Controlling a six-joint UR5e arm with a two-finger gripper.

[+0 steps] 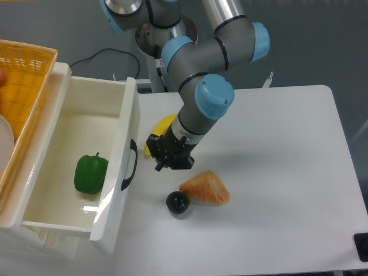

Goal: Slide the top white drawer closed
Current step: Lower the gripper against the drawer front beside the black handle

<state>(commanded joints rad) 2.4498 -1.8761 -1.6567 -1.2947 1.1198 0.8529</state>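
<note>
Hiding banana (163,127) (mostly): hand (168,159)

The top white drawer (86,167) stands pulled out, its black handle (130,165) facing bare table. Just right of that handle hangs the gripper (163,164), with open tabletop between them. A yellow object (163,126) lies behind the gripper. Farther right of the handle, 2 things crowd the table (287,172): a black ball (177,202) touching an orange wedge (206,188).
</note>
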